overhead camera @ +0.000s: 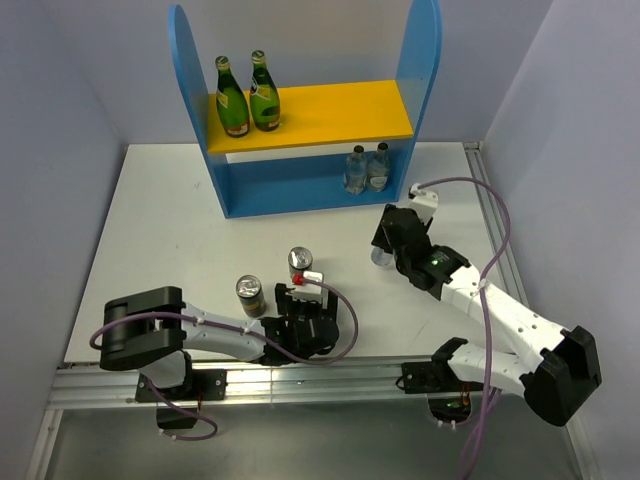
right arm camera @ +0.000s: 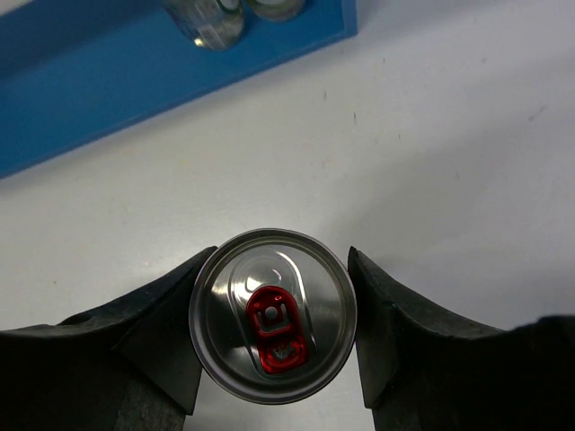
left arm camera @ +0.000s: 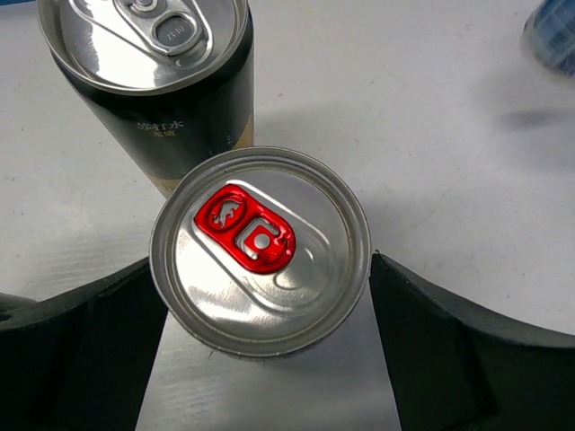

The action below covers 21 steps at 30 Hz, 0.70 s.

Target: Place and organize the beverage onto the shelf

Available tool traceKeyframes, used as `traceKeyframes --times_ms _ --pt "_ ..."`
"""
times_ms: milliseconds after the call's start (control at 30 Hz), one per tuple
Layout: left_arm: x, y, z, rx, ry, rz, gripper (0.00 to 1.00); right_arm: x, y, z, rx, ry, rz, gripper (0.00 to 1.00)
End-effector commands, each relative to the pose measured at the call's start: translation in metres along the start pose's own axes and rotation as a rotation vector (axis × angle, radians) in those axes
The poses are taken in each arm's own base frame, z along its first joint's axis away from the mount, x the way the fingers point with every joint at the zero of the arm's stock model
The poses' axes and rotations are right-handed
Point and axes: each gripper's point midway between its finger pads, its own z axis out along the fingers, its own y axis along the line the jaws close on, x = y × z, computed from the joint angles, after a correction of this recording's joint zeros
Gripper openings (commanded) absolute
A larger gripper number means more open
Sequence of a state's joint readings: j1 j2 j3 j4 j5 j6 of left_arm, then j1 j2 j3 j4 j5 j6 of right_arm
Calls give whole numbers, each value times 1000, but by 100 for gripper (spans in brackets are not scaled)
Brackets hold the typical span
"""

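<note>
shelf [overhead camera: 310, 112]: top centre of the overhead frame, standing on the counter [overhead camera: 170, 230]; blue round-topped side panels, yellow upper board, blue back.
Upper board: two green bottles [overhead camera: 232, 97] [overhead camera: 265, 92], upright, side by side at the left end.
Lower level: two clear water bottles [overhead camera: 356, 168] [overhead camera: 379, 165], upright, side by side at the right end.
can A [left arm camera: 260, 251]: silver lid, red tab; upright on the counter, lower centre of the overhead frame, between the jaws of the left tool [left arm camera: 260, 269].
can B [left arm camera: 153, 63]: dark body, silver tab; upright, just behind can A, toward the shelf, no gap visible between the two.
Left tool state: open; one jaw on each side of can A, the lid nearly filling the space between them; contact with the can wall not resolvable.
can C [right arm camera: 272, 314]: silver lid, red tab; centre right of the overhead frame, below the shelf's right end and apart from it; whether it rests on the counter cannot be told.
right tool [right arm camera: 278, 269] state: closed on can C, jaws pressed against both sides of it.
</note>
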<state>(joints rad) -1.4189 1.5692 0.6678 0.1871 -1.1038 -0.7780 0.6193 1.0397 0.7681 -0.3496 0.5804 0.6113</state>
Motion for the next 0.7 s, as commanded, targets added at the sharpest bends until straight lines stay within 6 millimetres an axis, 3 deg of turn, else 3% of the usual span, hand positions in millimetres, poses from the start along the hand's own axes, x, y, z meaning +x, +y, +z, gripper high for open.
traceKeyframes --times_ms 0,200,233,267,300,333,367,433,467,533,567,633,667 --pt "-9 0 7 -24 -53 -40 93 -77 33 -13 -87 -159 91 0" --pt "-6 -5 12 4 -62 -54 70 -139 49 -22 -82 -238 69 0" --pt "-7 -6 13 11 -63 -50 58 -150 48 -23 -79 -250 59 0" --pt "-6 -6 14 9 -59 -45 53 -172 52 -31 -86 -281 73 0" --pt "-8 -7 14 8 -61 -45 47 -178 55 -28 -74 -284 63 0" --pt "-9 -7 14 4 -63 -48 24 -188 57 -30 -71 -296 45 0" --pt "-8 -6 14 3 -58 -50 18 -214 58 -40 -68 -343 69 0" --pt "-10 -6 13 4 -57 -57 3 -228 62 -38 -52 -350 54 0" --pt "-9 -6 13 6 -55 -62 2 -247 66 -47 -66 -381 73 0" --pt "-9 -5 12 12 -52 -66 0 -257 68 -40 -47 -380 68 0" --pt "-9 -6 12 12 -51 -74 0 -274 71 -47 -58 -409 87 0" --pt "-9 -6 11 14 -45 -78 0 -281 77 -36 -44 -405 71 0" --pt "-8 -7 11 18 -40 -79 0 -297 81 -42 -53 -436 85 0"
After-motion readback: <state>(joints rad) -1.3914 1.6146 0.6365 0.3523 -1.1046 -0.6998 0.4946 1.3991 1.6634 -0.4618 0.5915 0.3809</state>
